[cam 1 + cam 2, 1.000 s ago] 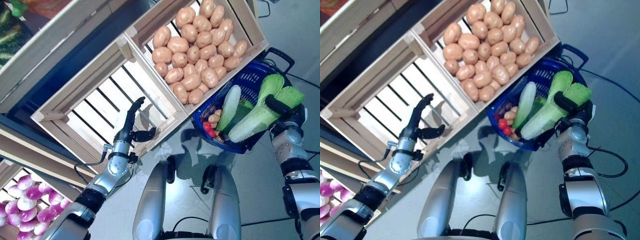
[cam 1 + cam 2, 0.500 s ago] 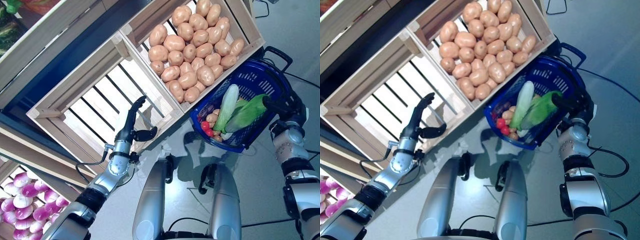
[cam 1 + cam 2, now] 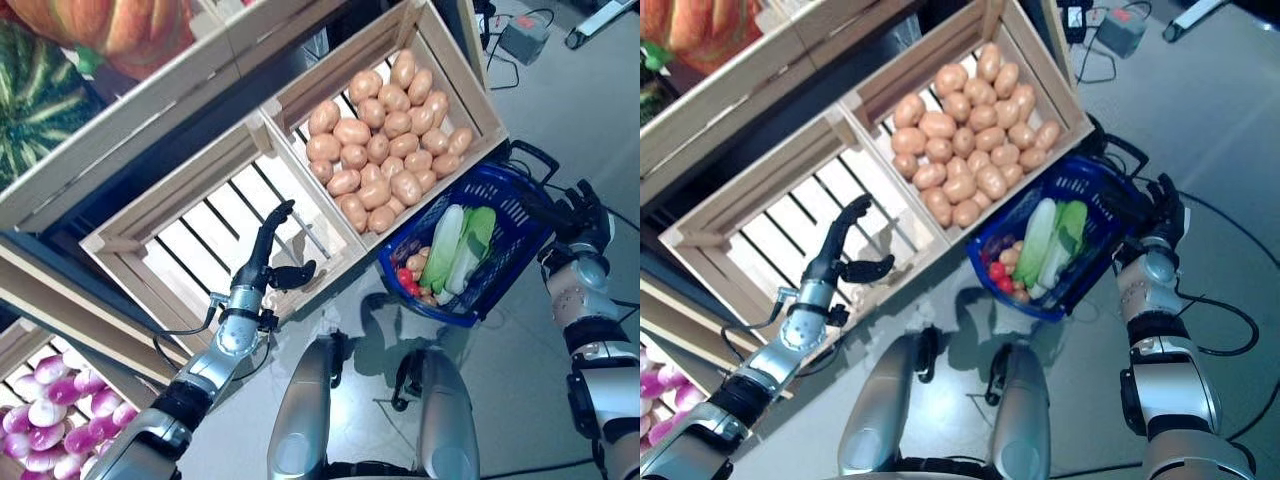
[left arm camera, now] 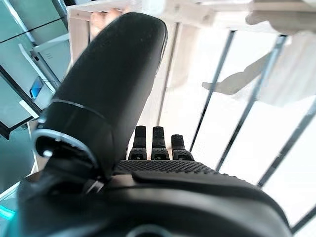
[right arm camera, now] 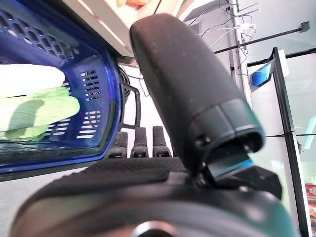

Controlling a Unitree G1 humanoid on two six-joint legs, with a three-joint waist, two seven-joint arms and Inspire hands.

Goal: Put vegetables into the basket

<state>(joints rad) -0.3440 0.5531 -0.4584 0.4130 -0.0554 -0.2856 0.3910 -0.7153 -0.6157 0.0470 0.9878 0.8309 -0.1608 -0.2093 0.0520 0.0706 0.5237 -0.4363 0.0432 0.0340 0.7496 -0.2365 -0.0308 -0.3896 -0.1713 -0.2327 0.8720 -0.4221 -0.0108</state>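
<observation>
Left eye view: since the frames a second ago the whole scene has shifted and shows more of the shelves above, which is a camera move. The true change is in the basket (image 3: 505, 215): the large cabbage that stood tall at its right edge a second ago now lies low inside it. The right hand (image 3: 585, 212), then over that cabbage, is now off it, beside the basket's right edge. The left hand (image 3: 268, 260) is unchanged, fingers straight and spread, holding nothing, over the front rail of the empty crate (image 3: 190, 240).

Nearest, at the lower left corner, a crate of purple-and-white turnips (image 3: 45, 440), round and smooth. The right wrist view shows the right hand's fingers (image 5: 139, 143) fairly straight and holding nothing, with the basket wall just beside them.

The basket is blue perforated plastic with a dark loop handle. Inside lie two pale green cabbages (image 3: 455, 245) side by side, long and leafy, with small red vegetables (image 3: 405, 282) and a knobbly brown piece at its near left corner.

Behind the basket, a slatted wooden crate holds potatoes (image 3: 385, 150), tan and oval. Farthest, on the upper shelf, sit a striped green melon (image 3: 35, 105) and an orange pumpkin (image 3: 110, 25).
</observation>
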